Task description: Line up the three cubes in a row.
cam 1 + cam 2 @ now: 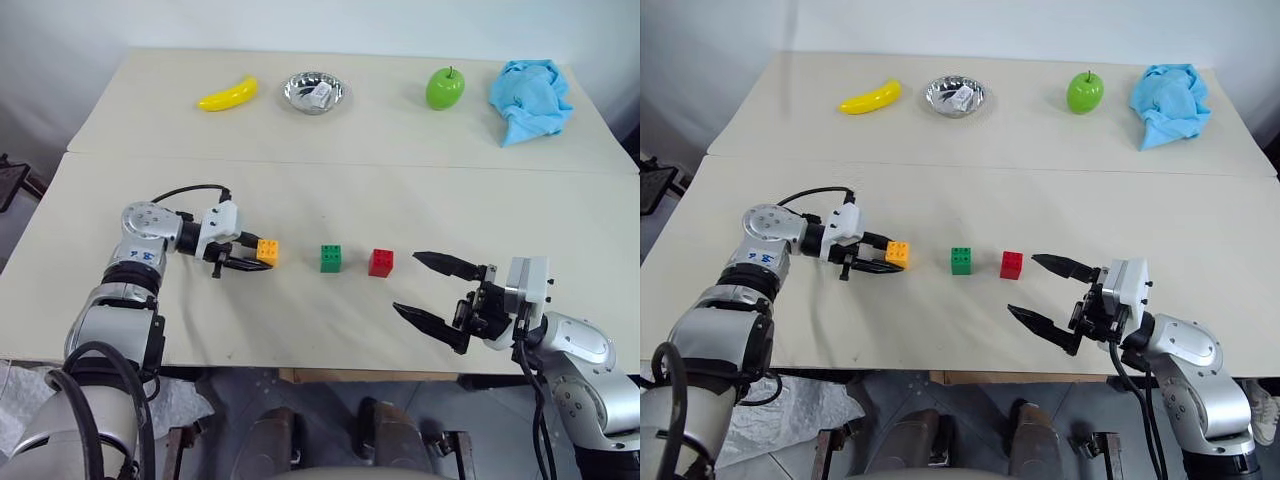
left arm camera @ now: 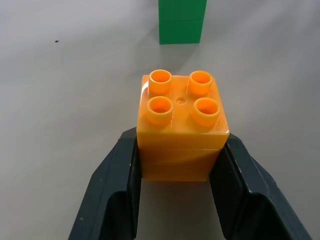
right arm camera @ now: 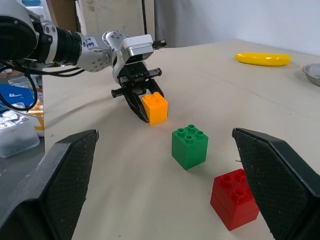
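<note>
Nearest us, our right end effector (image 1: 432, 292) is gaping empty; our left end effector (image 2: 175, 165) is clamping the light, rigid orange cube (image 2: 181, 125) by its smooth sides.

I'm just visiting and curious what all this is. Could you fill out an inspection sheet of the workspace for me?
Surface: beige table, with a seam across it.
Job's things: orange cube, green cube, red cube, roughly in a row, gaps between.
Clutter: banana, metal bowl, apple, blue cloth along the far edge.
Grippers: left gripper shut on the orange cube; right gripper open, empty, near the red cube.
Cables: black cable looping over the left wrist.
Surroundings: white wall behind.
</note>
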### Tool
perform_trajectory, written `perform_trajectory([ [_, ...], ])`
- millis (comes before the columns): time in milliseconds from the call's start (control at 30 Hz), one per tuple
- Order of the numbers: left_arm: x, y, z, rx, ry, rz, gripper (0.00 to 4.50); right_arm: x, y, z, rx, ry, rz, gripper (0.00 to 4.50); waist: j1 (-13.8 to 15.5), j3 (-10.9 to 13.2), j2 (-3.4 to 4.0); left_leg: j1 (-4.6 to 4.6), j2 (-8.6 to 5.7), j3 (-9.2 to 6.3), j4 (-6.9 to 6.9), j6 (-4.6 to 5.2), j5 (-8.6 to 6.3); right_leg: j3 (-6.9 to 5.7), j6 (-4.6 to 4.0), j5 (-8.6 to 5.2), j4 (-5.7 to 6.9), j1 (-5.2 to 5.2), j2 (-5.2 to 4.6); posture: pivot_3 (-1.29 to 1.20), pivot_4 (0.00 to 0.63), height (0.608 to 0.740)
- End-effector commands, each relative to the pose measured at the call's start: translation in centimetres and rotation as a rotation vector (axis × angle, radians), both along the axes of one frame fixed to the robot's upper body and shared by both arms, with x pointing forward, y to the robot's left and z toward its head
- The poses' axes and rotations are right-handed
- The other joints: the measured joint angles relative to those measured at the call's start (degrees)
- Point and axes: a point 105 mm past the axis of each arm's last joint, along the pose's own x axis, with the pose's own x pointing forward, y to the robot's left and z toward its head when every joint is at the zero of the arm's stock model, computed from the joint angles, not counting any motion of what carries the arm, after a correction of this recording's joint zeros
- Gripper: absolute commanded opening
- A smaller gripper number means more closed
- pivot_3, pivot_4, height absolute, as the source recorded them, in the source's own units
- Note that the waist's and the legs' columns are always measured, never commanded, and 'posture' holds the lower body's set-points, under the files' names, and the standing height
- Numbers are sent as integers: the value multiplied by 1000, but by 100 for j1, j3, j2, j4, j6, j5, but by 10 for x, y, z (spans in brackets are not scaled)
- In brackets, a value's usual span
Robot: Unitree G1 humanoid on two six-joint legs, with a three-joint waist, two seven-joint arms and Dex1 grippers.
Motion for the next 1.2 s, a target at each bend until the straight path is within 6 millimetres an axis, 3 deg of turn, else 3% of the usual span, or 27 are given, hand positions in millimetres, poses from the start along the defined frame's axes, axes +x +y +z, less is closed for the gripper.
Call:
perform_trajectory([
  [33, 1, -11, 1, 10, -14, -37, 1513, -6, 0, 12, -1, -58, 0, 4500, 22, 0, -1, -2, 1, -1, 2, 1, 0, 0, 0, 0, 0, 0, 0, 0, 150, 740],
  [500, 6, -25, -4, -14, 15, -9, 1513, -10, -3, 12, -13, -51, -13, 4500, 33, -2, -4, -1, 2, -6, 7, 9, 0, 0, 3, 2, 1, 5, -7, 0, 150, 740],
  [700, 9, -18, 0, -28, 12, 32, 3424, -11, -4, 12, -16, -48, -15, 4500, 15, -2, -6, 0, 3, -8, 12, 11, 1, -1, 6, 3, 1, 9, -9, 0, 150, 740],
  [800, 7, -4, 2, -22, 6, 50, 4373, -12, -5, 12, -23, -42, -9, 4500, -3, -2, -6, -1, 4, -7, 10, 11, 1, -1, 6, 3, 0, 7, -9, 0, 150, 740],
  [833, 7, 0, 5, -27, -1, 56, 4473, -12, -6, 12, -25, -42, -9, 4500, -5, -2, -6, -1, 3, -7, 10, 11, 1, -1, 6, 3, 0, 7, -9, 0, 150, 740],
  [900, 5, 8, 9, -44, -3, 60, 4473, -12, -9, 11, -32, -43, -9, 4500, -16, -2, -6, -2, 4, -6, 8, 11, 1, -1, 6, 3, 0, 4, -9, 0, 150, 740],
  [1100, -15, 57, 23, -179, -4, 133, 4473, -12, -33, 10, -37, -8, -2, 4500, -36, -2, -6, 0, 9, -6, 7, 11, 1, 2, 6, 3, 1, 2, -8, 0, 150, 740],
  [1200, -37, 86, 27, -269, -10, 220, 4473, -4, -48, 13, -5, 3, -11, 4500, -75, -2, -6, 2, 10, -7, 8, 12, 0, 6, 6, 3, 4, 3, -9, 0, 150, 740],
])
